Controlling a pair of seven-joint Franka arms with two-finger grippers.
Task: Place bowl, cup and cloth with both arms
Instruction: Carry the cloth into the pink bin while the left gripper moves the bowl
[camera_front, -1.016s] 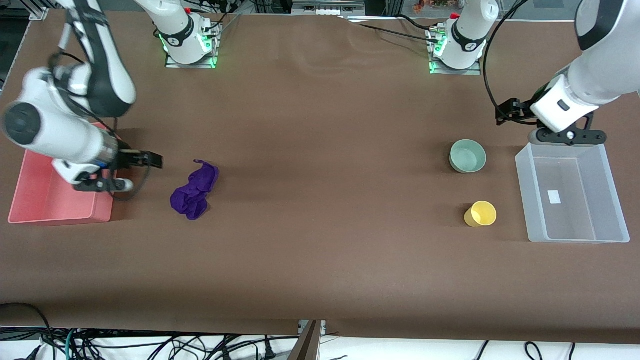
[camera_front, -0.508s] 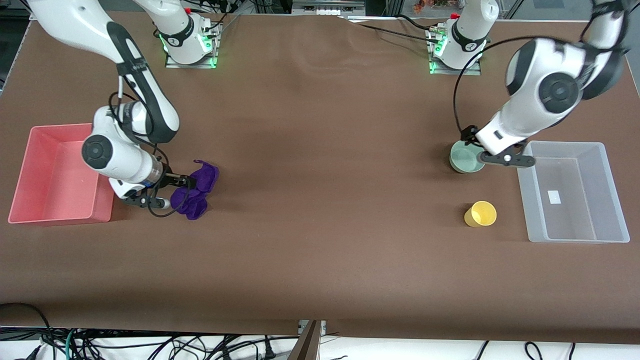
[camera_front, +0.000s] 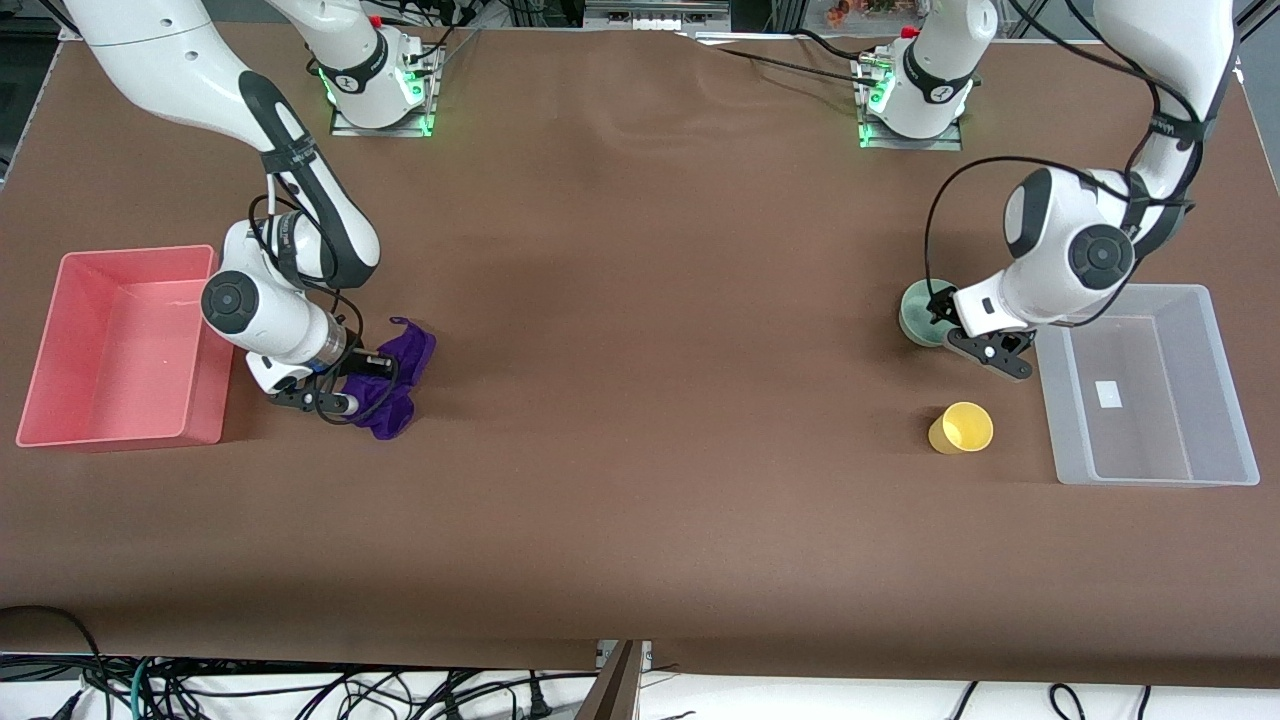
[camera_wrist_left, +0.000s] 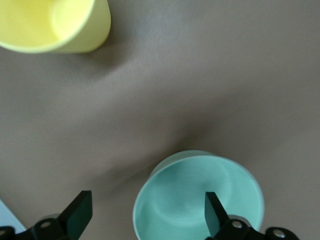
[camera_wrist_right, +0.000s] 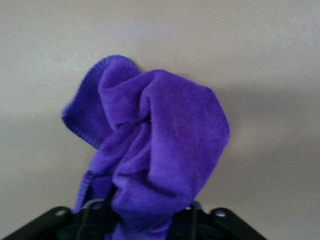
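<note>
Over the mint-green bowl (camera_wrist_left: 198, 198), the left gripper (camera_wrist_left: 145, 215) straddles its rim, jaws wide, while the right gripper (camera_front: 362, 378), fingers buried in the purple cloth (camera_wrist_right: 150, 145), leaves its spread unclear, both seemingly poised for pickup.

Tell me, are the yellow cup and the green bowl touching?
Apart. The front view shows bare brown table between the cup and the bowl; the left wrist view shows the same gap.

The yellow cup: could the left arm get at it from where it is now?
Probably yes. The left gripper hangs open over the bowl, one finger above its inside and one outside the rim. The cup stands close by, nearer the front camera, with only bare table between them.
</note>
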